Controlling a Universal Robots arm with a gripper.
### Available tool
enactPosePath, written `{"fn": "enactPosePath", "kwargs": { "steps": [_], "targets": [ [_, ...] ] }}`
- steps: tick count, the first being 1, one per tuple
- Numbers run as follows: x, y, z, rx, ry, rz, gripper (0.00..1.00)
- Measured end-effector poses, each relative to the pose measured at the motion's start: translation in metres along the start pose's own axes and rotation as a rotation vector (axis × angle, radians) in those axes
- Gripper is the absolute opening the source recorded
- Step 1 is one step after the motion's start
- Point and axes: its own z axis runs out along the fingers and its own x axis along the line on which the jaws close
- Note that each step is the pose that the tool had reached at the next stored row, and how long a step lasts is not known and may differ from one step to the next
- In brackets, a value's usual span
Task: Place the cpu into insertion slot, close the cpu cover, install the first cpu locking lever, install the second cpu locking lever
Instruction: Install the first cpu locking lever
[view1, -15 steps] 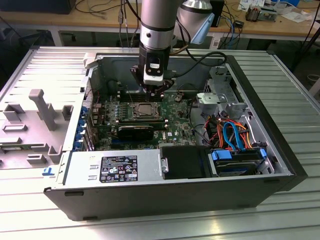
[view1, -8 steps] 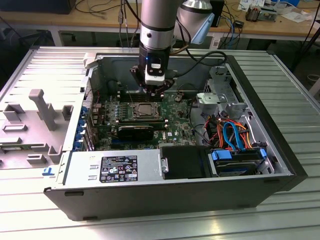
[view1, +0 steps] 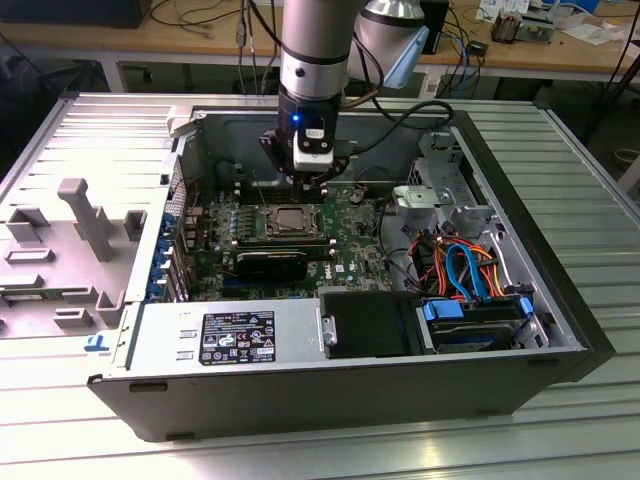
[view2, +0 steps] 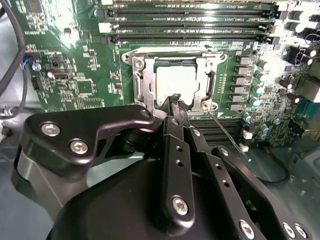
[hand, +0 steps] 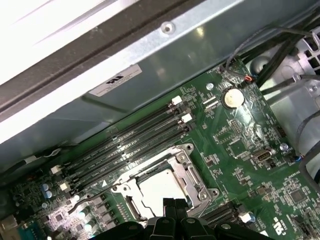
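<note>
Gripper (view2: 175, 103) up front in the second wrist view, fingers pinched together, nothing visible between them, tips right at the edge of the cover (view2: 145, 75). Cover lies flat on the socket, cpu (view2: 175, 82) seated in its window, thin lever (view2: 227, 133) jutting out beside it, memory slots (view2: 190, 22) beyond

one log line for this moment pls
cpu: seated | cpu cover: down around it | gripper: low at cover's edge | locking lever: thin rod sticking out past cover's corner
</note>
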Motion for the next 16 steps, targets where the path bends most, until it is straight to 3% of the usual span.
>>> {"fn": "enactPosePath", "kwargs": {
  "steps": [8, 16],
  "targets": [
    [-0.0001, 0.0000, 0.0000, 0.0055, -0.0003, -0.122, 0.11],
    [-0.0001, 0.0000, 0.0000, 0.0083, -0.0007, -0.171, 0.11]
  ]
}}
